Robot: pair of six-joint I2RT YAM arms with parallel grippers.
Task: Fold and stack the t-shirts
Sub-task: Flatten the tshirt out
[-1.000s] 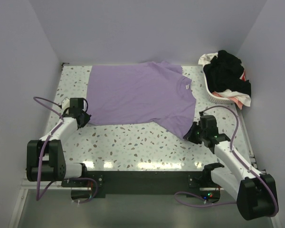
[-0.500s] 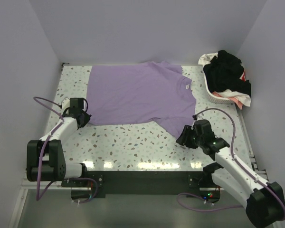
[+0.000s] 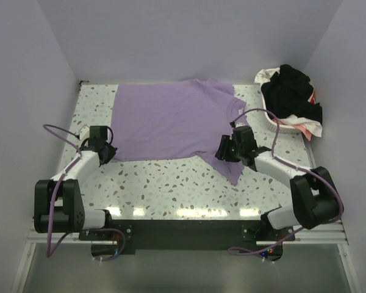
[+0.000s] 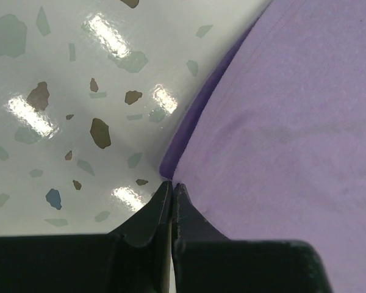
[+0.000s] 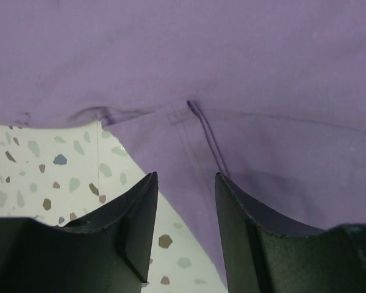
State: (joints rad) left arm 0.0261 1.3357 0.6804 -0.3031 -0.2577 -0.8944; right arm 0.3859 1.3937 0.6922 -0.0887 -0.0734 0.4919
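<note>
The lilac t-shirt point(image 3: 177, 122) lies spread on the speckled table point(image 3: 171, 183) — light, limp cloth, best taken at hems and corners — with the left gripper point(image 4: 172, 185) pinched tight on its near hem corner and the right gripper point(image 5: 184, 180) parted, empty, over the sleeve seam.

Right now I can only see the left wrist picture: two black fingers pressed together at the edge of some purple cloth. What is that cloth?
Observer: A lilac t-shirt spread flat on the speckled table. The left gripper pinches its near-left corner.
Visitor: Is the other arm doing anything?
Observer: The right gripper hangs open over the seam where the near sleeve joins the body.
Visitor: Any more clothes around?
Observer: Yes, a white basket at the far right corner holds a heap of black, white and pink-red clothes.
</note>
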